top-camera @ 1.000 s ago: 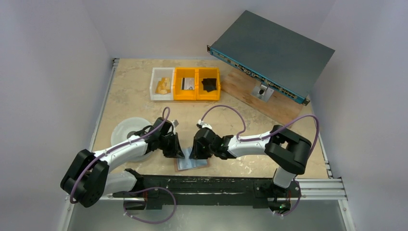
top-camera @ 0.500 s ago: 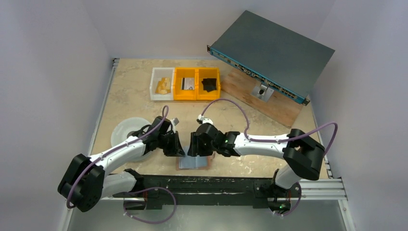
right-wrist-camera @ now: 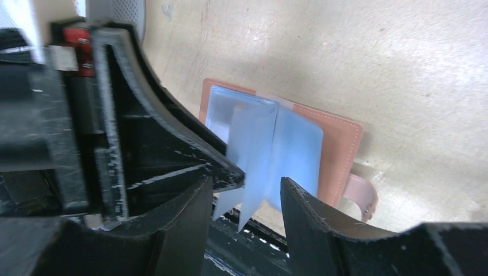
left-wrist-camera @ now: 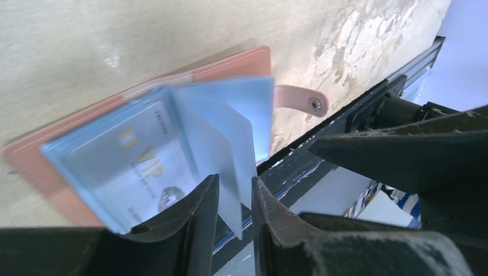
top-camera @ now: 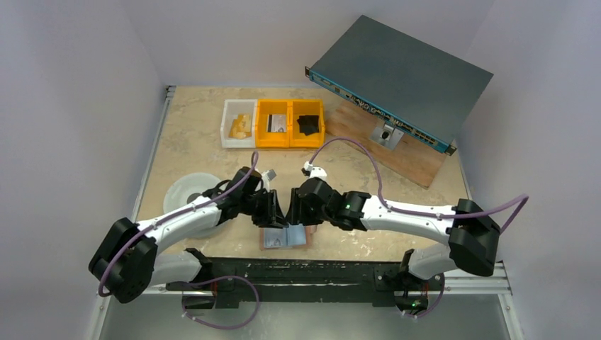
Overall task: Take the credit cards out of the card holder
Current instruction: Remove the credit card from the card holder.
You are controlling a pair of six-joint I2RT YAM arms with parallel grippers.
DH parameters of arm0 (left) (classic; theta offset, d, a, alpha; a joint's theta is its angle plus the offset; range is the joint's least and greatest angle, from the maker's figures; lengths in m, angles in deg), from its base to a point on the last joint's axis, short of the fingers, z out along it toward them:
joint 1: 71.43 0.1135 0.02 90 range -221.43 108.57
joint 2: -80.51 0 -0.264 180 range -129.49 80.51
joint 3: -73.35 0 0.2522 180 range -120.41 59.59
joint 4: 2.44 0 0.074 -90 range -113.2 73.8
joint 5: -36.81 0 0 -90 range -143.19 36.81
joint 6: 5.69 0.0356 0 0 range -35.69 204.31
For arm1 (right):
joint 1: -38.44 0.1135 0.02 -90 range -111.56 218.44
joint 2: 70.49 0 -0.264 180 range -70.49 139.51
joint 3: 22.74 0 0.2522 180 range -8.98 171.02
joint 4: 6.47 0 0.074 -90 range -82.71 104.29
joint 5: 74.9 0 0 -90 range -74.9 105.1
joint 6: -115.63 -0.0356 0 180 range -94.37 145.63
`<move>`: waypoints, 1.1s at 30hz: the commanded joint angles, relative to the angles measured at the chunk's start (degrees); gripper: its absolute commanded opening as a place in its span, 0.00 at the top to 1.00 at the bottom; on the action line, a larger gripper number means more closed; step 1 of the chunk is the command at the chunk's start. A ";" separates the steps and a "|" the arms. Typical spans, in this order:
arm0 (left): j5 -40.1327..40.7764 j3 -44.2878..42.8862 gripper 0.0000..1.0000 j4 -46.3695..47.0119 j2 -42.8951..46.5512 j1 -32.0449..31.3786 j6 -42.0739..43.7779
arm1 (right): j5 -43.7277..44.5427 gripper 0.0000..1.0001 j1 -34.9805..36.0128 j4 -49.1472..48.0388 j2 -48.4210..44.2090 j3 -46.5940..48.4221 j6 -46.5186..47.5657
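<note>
While rising from over the small pinkish-tan leather bifold card holder (top-camera: pixel 283 239), shifted both hands slightly to the right within the last second and edged slightly farther from the near side of the marbled beige counter (top-camera: pixel 198 142). Eased the left arm's fingers (left-wrist-camera: pixel 201 213) from fully together to slightly apart around a pale blue shiny inner leaf (left-wrist-camera: pixel 230 144), upright in the narrow gap and seemingly no longer pinched. Spread the right arm's fingers (right-wrist-camera: pixel 311 230) from nearly together to well apart, straddling that same leaf without clear contact. Left the holder about where it had been, open and flat, just beyond the black mounting rail (top-camera: pixel 298 269), with its snap tab (left-wrist-camera: pixel 299 100) on the right side. Kept a pale blue-silver plastic card marked VIP (left-wrist-camera: pixel 138 167) tucked inside one pocket. Read as follows: leaf lifted, then released; pockets exposed; no card drawn out yet; probably needed a fresh pinch on a card edge.
</note>
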 commanded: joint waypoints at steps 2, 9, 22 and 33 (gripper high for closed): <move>-2.68 -2.74 0.70 10.72 -5.12 -3.30 -5.00 | 5.34 0.53 0.13 3.48 -5.04 -0.63 -0.80; -2.69 -5.13 0.62 15.44 -13.78 -5.50 -6.88 | 6.68 0.53 0.13 4.86 -8.54 -2.88 -2.07; -0.29 -8.10 0.59 10.20 -15.34 -5.78 -3.82 | 4.65 0.54 0.14 2.77 -6.76 -3.11 -1.67; 6.19 -8.72 0.60 -2.84 -3.74 -3.37 0.84 | -0.77 0.56 0.13 -2.64 -1.35 -0.75 -0.08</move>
